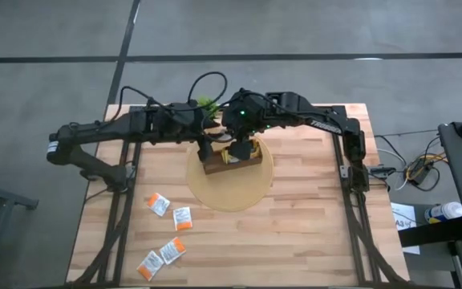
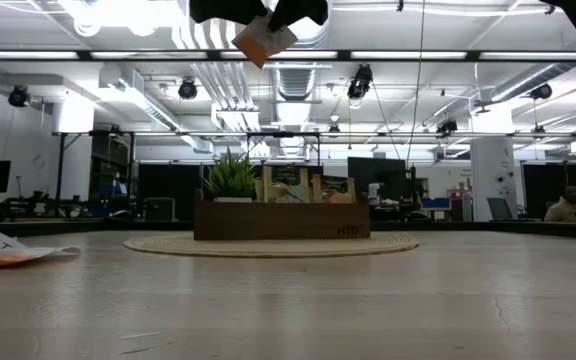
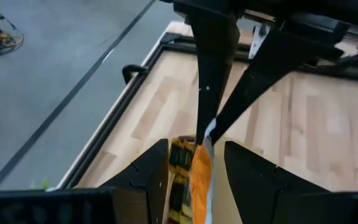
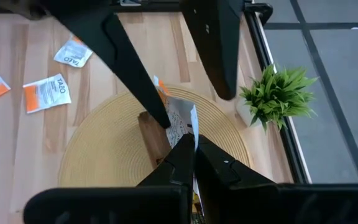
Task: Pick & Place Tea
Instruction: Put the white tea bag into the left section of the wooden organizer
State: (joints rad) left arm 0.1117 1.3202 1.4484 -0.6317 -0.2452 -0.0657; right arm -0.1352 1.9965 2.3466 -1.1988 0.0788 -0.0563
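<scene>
A white-and-orange tea sachet hangs high above the brown compartment tray, which stands on a round woven mat. In the low view the sachet shows tilted at the top of the picture. My right gripper is shut on it. My left gripper is open, with one finger on each side of the sachet and a gap on both sides. Other sachets stand upright in the tray. My right gripper pinches one edge of the sachet between its two fingers. It comes slanting down from the table's right side. The sachet is lifted clear above the tray and sticks out beyond the fingertips, between the left gripper's fingers.
Several white-and-orange sachets lie flat on the table's near left part. A small green potted plant stands just behind the tray. Both arms meet over the mat; bare wood lies to the near right.
</scene>
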